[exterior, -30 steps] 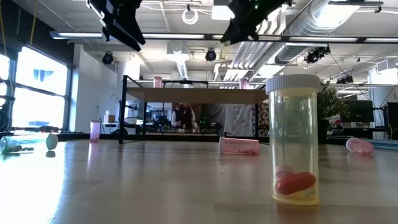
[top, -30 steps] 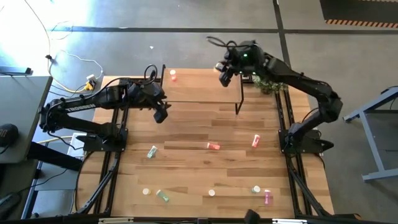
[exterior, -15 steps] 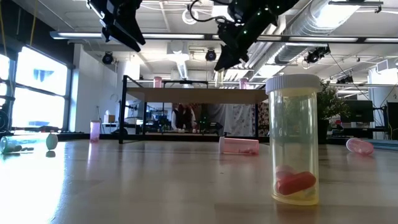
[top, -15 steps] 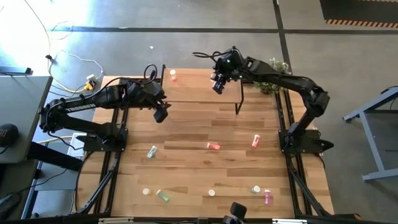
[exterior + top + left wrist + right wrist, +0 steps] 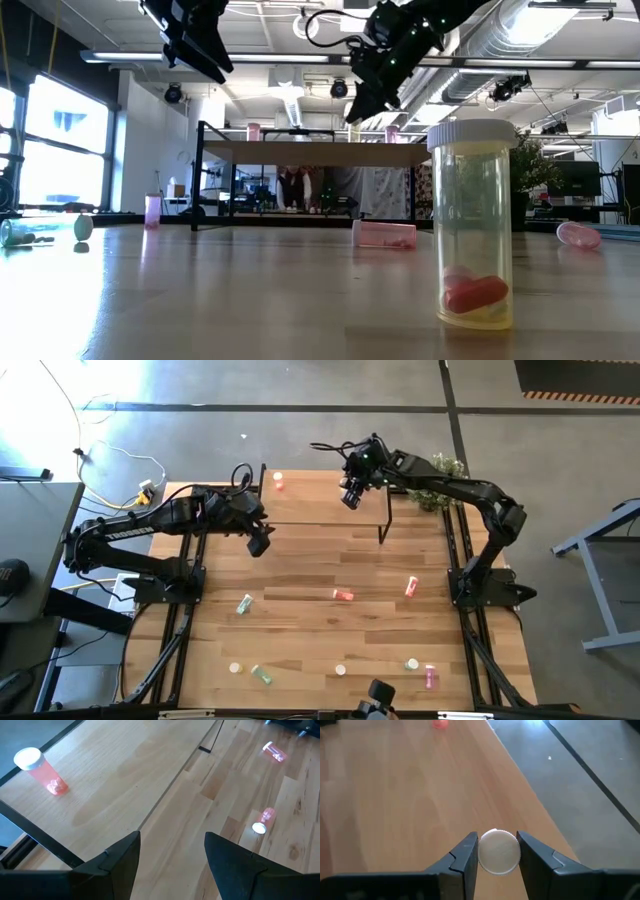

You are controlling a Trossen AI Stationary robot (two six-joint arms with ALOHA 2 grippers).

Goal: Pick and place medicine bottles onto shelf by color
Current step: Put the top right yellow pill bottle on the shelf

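The shelf (image 5: 320, 510) stands at the table's far edge; a red bottle (image 5: 278, 481) stands on its left end, also seen in the left wrist view (image 5: 42, 770). My right gripper (image 5: 349, 495) hovers over the shelf's middle, shut on a white-capped bottle (image 5: 499, 851). My left gripper (image 5: 260, 545) is open and hangs above the shelf's near-left corner, holding nothing (image 5: 172, 855). Other bottles lie or stand on the table: green (image 5: 245, 603), red (image 5: 343, 595), pink (image 5: 411, 587), pink (image 5: 431, 678). My right gripper pinches the bottle at its white cap (image 5: 499, 851) between the two fingers (image 5: 467, 855), coming from above at a slant. The bottle sits upright, cap toward the wrist camera. The cap hides its body, so its colour does not show.
A yellow bottle (image 5: 472, 225) stands close to the low camera at the table's near edge. Several more bottles and pale caps (image 5: 340, 670) dot the near half. A potted plant (image 5: 440, 495) stands right of the shelf. Bare shelf top (image 5: 395, 795) spreads around the right gripper.
My right gripper, carrying the bottle, has moved toward the table's left along the shelf and come down nearer the shelf top, then held still. It has stayed shut.
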